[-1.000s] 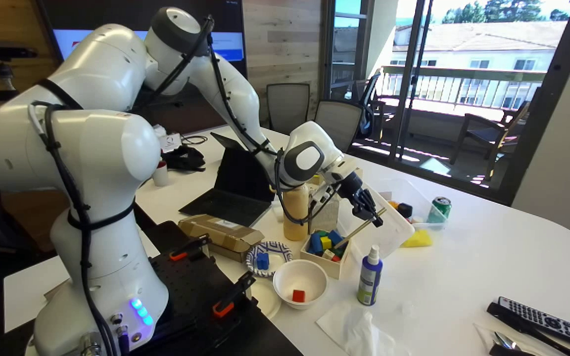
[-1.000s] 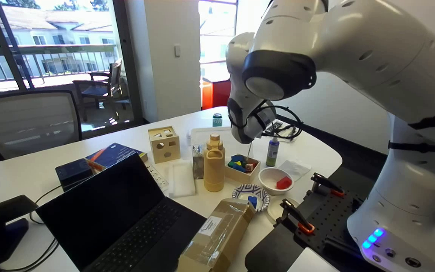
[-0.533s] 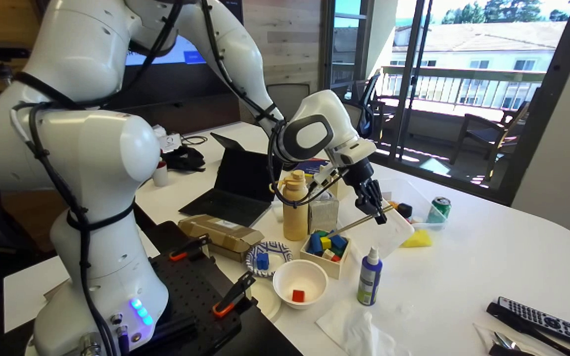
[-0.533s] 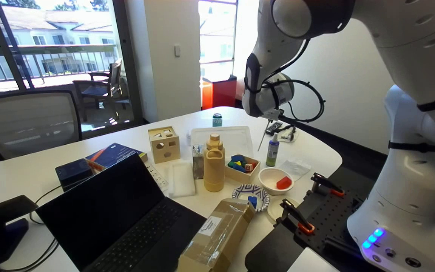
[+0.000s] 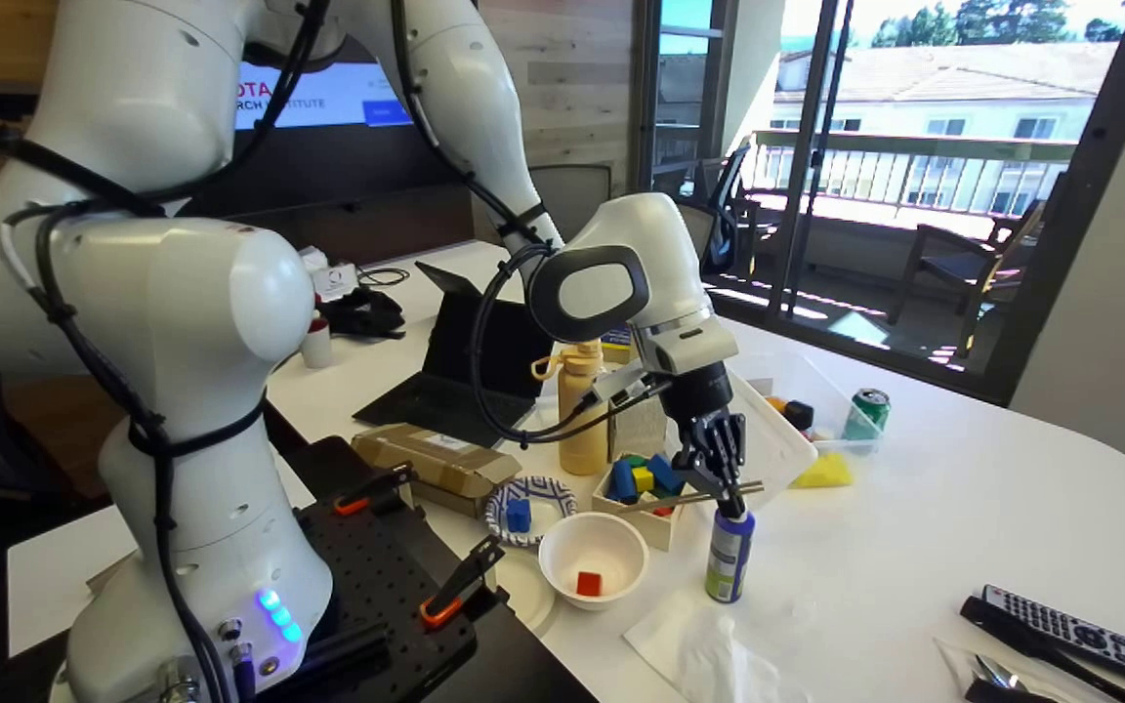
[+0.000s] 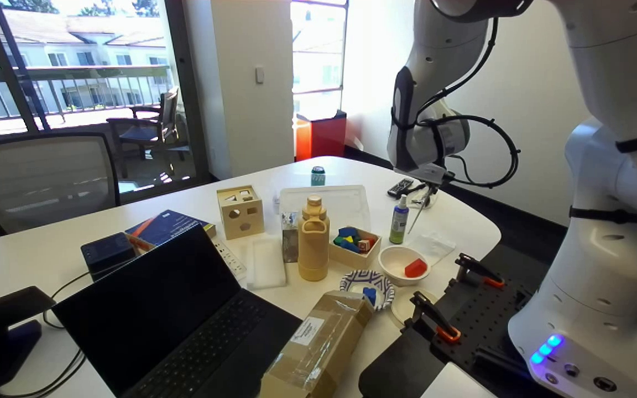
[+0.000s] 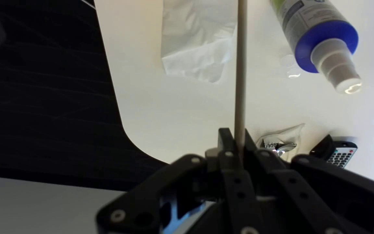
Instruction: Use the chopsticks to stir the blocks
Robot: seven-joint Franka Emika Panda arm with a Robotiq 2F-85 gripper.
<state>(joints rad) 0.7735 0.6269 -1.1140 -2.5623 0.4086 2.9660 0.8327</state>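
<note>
My gripper (image 5: 731, 503) is shut on the chopsticks (image 5: 672, 499). They show as a thin, straight, light brown stick; I cannot tell whether there are two. In the wrist view the chopsticks (image 7: 241, 71) run up from between the fingertips of the gripper (image 7: 236, 136). In an exterior view the chopsticks (image 6: 419, 214) slant down toward the table, beside the spray bottle. The white bowl (image 5: 553, 558) holds a red block (image 5: 589, 585). The bowl (image 6: 387, 270) and red block (image 6: 416, 268) also show in the other exterior picture. The chopsticks are outside the bowl.
A spray bottle (image 5: 729, 561) stands close by the gripper; it shows in the wrist view (image 7: 325, 40). A box (image 5: 655, 532) of coloured blocks stands behind the bowl. A patterned plate (image 5: 562, 491) with a blue block is beside it. Crumpled white wrapping (image 7: 196, 39) lies nearby.
The gripper has carried the chopsticks away from the box of blocks, past the spray bottle, to the wrapping side. The stick's tilt has changed. The bowl and red block have not moved.
</note>
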